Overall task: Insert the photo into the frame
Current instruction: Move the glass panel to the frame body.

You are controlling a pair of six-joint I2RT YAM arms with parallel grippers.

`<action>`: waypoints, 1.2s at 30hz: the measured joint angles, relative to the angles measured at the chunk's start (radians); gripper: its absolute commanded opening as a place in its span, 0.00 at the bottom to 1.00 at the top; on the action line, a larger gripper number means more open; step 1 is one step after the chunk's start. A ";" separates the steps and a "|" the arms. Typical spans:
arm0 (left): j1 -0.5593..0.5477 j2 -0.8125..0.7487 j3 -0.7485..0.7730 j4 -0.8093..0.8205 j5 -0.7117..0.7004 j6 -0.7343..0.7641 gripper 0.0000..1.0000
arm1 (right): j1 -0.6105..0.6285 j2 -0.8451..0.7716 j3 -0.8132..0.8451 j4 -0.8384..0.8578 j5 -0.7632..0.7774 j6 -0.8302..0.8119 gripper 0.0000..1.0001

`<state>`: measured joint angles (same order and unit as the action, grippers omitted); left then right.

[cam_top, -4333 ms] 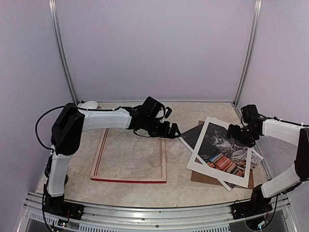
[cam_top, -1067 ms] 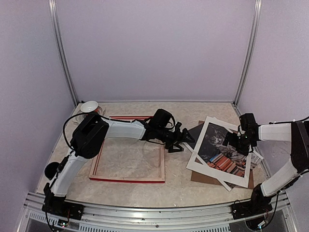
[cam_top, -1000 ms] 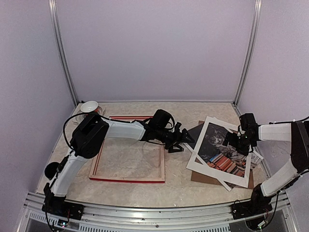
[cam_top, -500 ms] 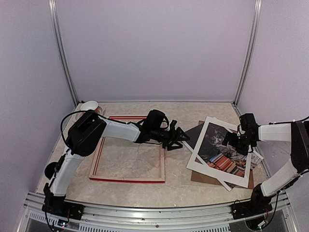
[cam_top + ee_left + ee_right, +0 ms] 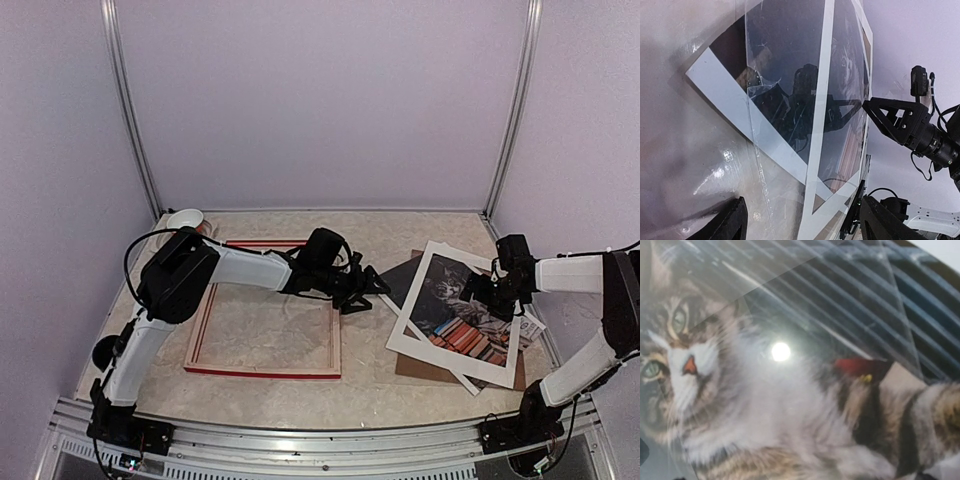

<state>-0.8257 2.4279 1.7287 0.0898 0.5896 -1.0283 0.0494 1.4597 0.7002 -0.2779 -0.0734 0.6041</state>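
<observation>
Photo point(image 5: 455, 320) 1, red frame point(image 5: 262, 371) 1

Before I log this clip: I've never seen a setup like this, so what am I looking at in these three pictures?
This is a two-armed robot bolted at the near edge of a table. The wide picture comes from a camera above and behind it. The other two come from cameras on its wrists. On the table lie an empty red frame and, to its right, a cat photo on a brown board, with a shiny sheet alongside. The left gripper hovers open between frame and photo. The right gripper is open over the photo, so its camera shows the cat close up. Neither holds anything.
</observation>
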 measured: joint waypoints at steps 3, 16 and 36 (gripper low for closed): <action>0.000 0.000 0.007 -0.011 -0.001 -0.001 0.76 | 0.000 0.000 0.000 0.000 -0.002 0.000 0.99; -0.021 0.037 0.077 -0.018 0.019 -0.026 0.74 | 0.000 -0.002 -0.012 0.038 -0.039 0.000 0.99; -0.024 0.048 0.039 0.111 0.058 -0.108 0.16 | 0.002 -0.002 -0.019 0.060 -0.061 0.000 0.99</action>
<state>-0.8497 2.4760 1.7672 0.2005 0.6472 -1.1358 0.0513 1.4574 0.6811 -0.2176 -0.1349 0.6041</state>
